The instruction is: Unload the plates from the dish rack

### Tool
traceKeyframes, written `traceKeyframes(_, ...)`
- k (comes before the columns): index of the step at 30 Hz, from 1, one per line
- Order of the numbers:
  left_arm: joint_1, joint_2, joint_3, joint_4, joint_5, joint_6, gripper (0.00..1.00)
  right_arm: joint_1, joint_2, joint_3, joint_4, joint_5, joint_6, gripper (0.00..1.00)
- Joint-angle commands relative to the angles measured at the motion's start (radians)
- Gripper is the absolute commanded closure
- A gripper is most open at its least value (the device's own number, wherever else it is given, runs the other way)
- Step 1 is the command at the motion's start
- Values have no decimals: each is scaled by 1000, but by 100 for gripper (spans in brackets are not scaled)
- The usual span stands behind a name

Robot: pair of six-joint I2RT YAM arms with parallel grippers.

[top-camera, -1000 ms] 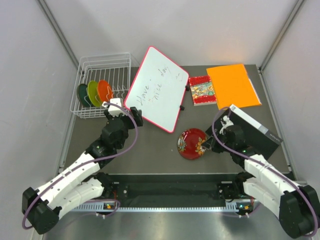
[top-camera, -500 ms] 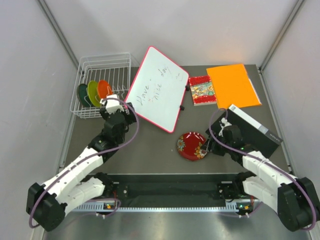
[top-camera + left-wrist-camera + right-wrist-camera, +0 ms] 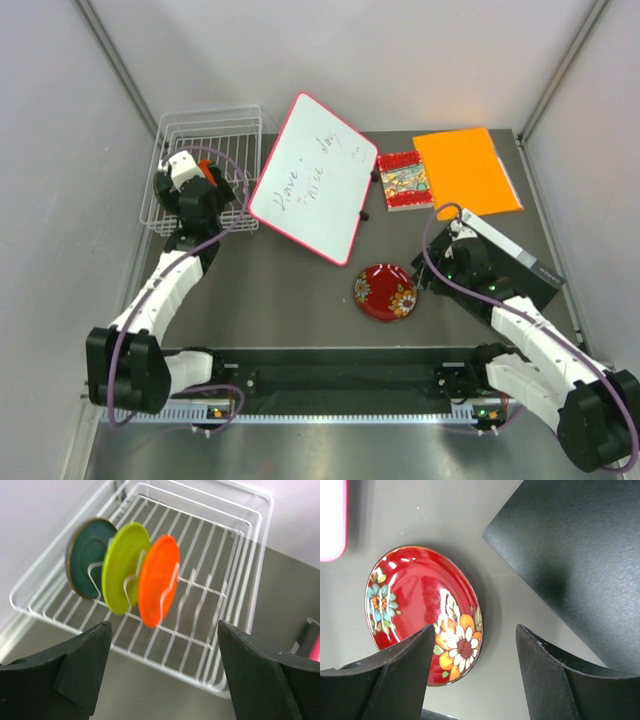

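Left pincer [image 3: 164, 627] spread, empty, nearer arm. Orange plate [image 3: 159, 582] on edge in dish rack [image 3: 250, 535], frame centre, in line with gap; 2 plates to its left. Right pincer [image 3: 475, 627] spread just right of red plate [image 3: 422, 612] on bench [image 3: 420, 520].

Both are built alike: the white-and-black left arm [image 3: 150, 300] and its twin, the right arm [image 3: 530, 335], have glossy white shells over the long links and chunky black housings at each joint. A thin purple cable [image 3: 225, 232] runs along each, wrist to base. A small white block [image 3: 182, 166] caps the left wrist. The black bases are bolted to a dark metal rail [image 3: 340, 380] fronted by a pale toothed strip [image 3: 330, 415] with tiny coloured lights. The left gripper [image 3: 162, 630] and right gripper [image 3: 475, 635] have matte black, wedge-shaped fingers [image 3: 75, 675] with bevelled edges.
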Motion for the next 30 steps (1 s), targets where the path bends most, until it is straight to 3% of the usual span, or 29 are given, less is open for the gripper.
traceKeyframes(1, 87, 103, 84, 110, 39, 38, 11, -5, 5, 77, -7, 39, -29, 34)
traceKeyframes(10, 219, 312, 135, 196, 159, -2, 18, -5, 80, 124, 41, 28, -55, 34)
traceKeyframes(14, 230, 366, 150, 263, 183, 10, 20, -5, 135, 143, 73, 21, -66, 34)
traceKeyframes(30, 238, 553, 256, 274, 225, 41, 36, -5, 307, 158, 177, -21, -67, 34)
